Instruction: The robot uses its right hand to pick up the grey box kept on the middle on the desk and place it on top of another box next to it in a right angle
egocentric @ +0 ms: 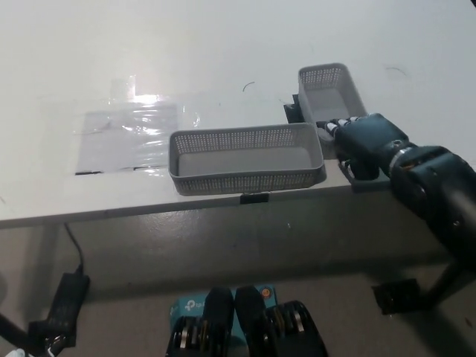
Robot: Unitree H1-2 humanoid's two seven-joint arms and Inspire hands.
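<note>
Black right hand (366, 138) set against the near end of the smaller grey box (328, 91), fingers (332, 126) curled on its rim, larger grey box (245, 158) beside it on the white surface (223, 44).

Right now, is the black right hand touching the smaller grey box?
Touching. In the head view, the right hand lies over the near end of the smaller grey box, its fingers on the rim, with no gap showing.

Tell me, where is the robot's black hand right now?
In the head view the right hand is at the picture's right, on the near end of the smaller grey basket, beside the long grey basket.
</note>
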